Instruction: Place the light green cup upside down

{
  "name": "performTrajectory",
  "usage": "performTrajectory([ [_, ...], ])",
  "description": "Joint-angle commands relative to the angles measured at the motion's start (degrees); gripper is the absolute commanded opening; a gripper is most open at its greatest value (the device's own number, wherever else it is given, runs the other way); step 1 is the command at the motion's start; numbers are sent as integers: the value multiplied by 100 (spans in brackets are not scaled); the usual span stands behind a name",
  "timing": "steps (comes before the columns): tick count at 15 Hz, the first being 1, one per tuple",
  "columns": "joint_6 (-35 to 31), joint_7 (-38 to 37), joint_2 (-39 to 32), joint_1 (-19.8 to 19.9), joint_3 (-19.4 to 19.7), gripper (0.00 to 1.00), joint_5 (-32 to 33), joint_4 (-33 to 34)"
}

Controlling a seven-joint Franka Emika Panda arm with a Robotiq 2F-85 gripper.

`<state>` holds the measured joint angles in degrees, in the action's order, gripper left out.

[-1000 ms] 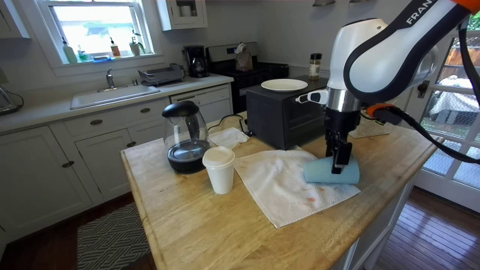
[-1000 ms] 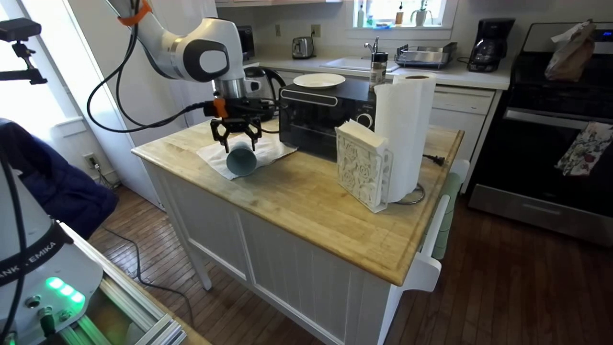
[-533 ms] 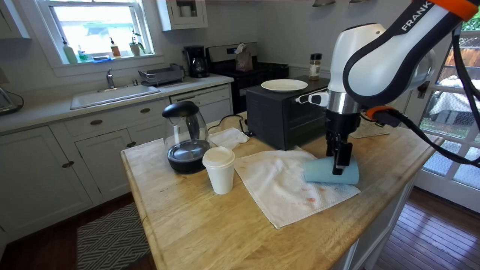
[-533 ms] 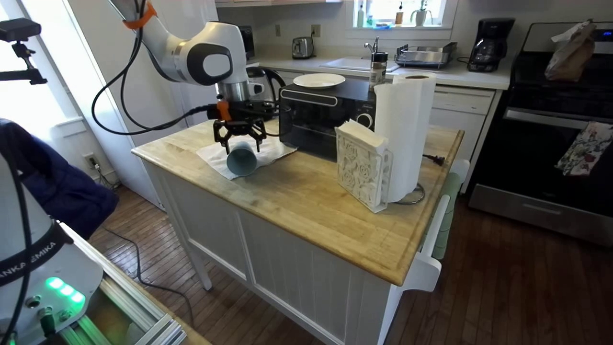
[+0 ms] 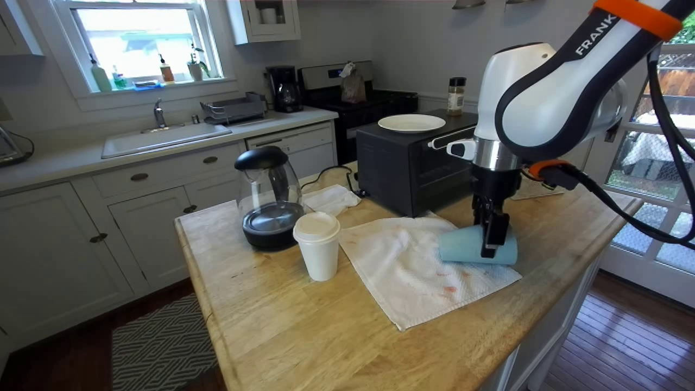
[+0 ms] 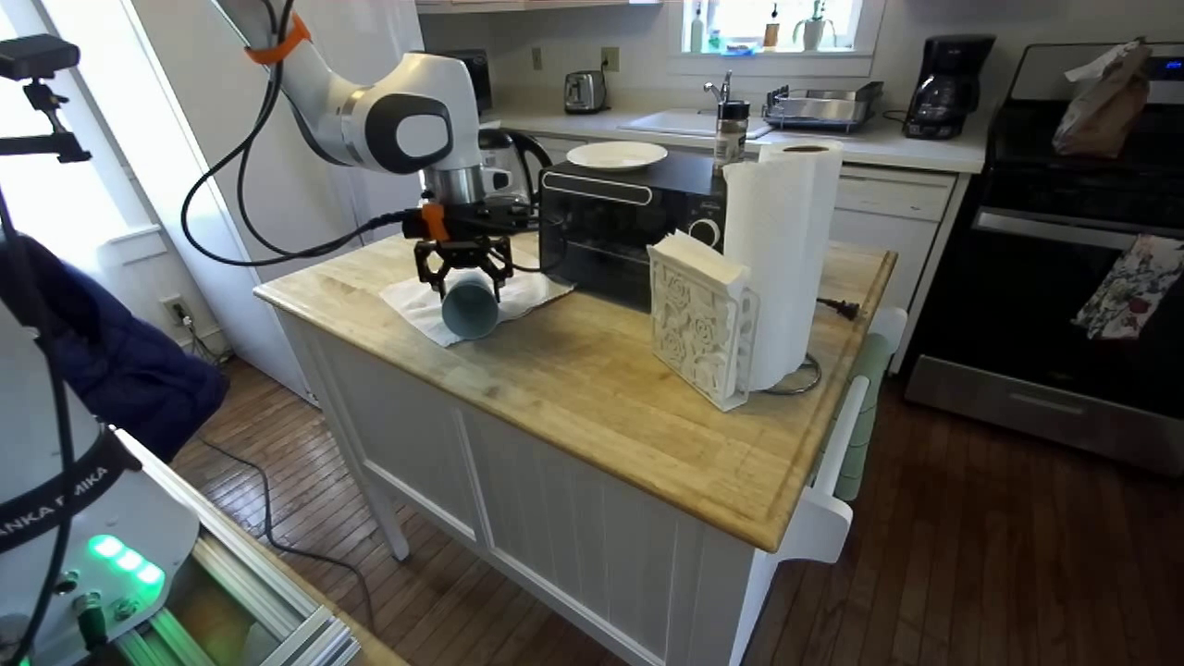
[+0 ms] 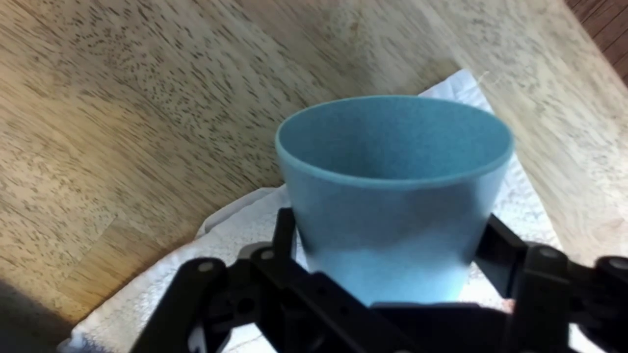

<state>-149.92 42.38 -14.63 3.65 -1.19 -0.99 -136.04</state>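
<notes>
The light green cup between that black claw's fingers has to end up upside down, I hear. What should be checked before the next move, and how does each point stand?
1. Right target: ok. The gripper is at the light green cup, not the white lidded cup.
2. Fingers on both sides: ok. In the wrist view they appear to touch opposite sides.
3. Hold firm enough to lift: cannot tell.
4. Lifted free of the white cloth: cannot tell.
5. Mouth down: not ok. It is on its side.
6. Room beside the white lidded cup: probably ok; that one stands well apart.
</notes>
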Motion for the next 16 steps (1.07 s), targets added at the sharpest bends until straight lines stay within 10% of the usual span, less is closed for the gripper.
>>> performTrajectory([
  [1, 52, 397, 37, 315, -273, 61, -390, 78],
  [8, 151, 2198, 487, 905, -726, 61, -2608, 14],
  [16, 17, 4396, 432, 702, -651, 61, -5465, 44],
])
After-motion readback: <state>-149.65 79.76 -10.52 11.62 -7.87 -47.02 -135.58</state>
